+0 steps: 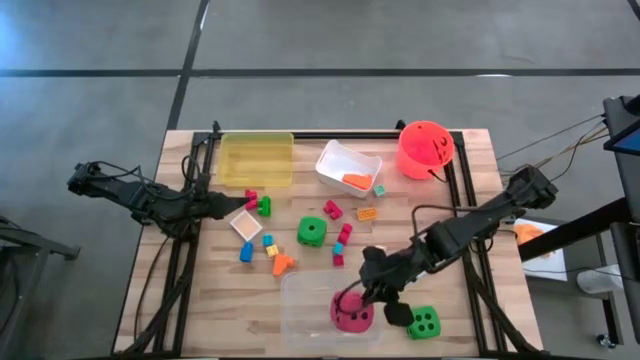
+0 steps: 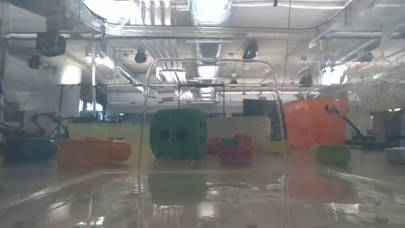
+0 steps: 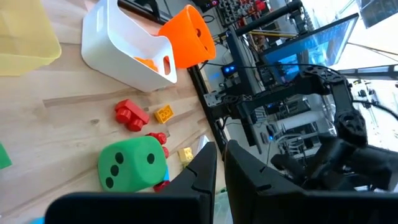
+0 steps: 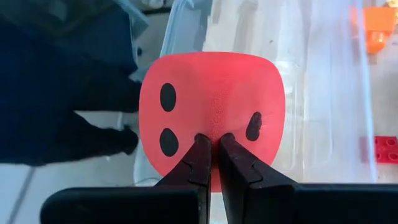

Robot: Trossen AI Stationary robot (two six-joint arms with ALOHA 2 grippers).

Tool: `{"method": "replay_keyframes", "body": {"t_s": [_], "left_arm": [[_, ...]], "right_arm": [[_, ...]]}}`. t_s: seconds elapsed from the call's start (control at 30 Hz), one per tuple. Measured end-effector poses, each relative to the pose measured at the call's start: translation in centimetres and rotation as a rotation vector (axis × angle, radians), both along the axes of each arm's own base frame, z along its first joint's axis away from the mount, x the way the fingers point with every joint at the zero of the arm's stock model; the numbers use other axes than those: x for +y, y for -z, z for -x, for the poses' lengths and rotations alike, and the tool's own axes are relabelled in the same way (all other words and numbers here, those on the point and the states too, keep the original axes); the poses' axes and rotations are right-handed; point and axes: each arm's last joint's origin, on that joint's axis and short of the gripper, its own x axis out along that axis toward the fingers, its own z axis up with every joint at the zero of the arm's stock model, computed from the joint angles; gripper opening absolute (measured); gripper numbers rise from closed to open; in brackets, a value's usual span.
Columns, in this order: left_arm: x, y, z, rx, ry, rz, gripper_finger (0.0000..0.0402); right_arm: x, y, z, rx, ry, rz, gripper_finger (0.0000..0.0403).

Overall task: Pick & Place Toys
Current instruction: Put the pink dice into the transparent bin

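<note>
clear tub [image 1: 305, 300] wall fills the low view and blurs everything behind it. above this tub, at the table's near edge, hangs the pink die [image 1: 352, 312], partly covered by the right gripper [image 1: 352, 296]. its fingers are pressed together and their tips pinch the die, holding it. left gripper [image 3: 219, 163] is closed and empty, near a green die [image 3: 132, 163].

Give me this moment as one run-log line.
right gripper: shut, holding pink die above clear tub | left gripper: shut, idle near yellow tub
</note>
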Motion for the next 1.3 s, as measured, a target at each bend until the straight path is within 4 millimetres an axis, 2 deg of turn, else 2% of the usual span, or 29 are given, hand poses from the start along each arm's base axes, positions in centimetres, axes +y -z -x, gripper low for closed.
{"method": "replay_keyframes", "body": {"t_s": [0.13,0.47,0.63,0.83,1.17,1.3], "left_arm": [[0.0,0.0,0.0,0.003,0.015,0.004,0.0028],[-0.1,0.0,0.0,0.004,0.025,0.008,0.0028],[-0.1,0.0,0.0,0.004,0.025,0.008,0.0029],[-0.1,0.0,0.0,0.004,0.024,0.011,0.0029],[-0.1,0.0,0.0,0.005,0.028,0.012,0.0029],[-0.1,0.1,0.0,0.007,0.035,0.013,0.0029]], "right_arm": [[0.6,0.9,-0.3,0.010,-0.032,0.037,0.0008],[0.8,1.1,-0.3,0.013,-0.038,0.043,0.0008],[1.1,2.0,-0.8,0.059,-0.028,0.056,0.0008],[1.6,0.6,-2.0,0.134,-0.027,0.143,0.0008],[2.9,0.4,-4.6,0.256,-0.056,0.256,0.0008],[3.5,0.5,-5.9,0.248,-0.047,0.259,0.0008]]}}
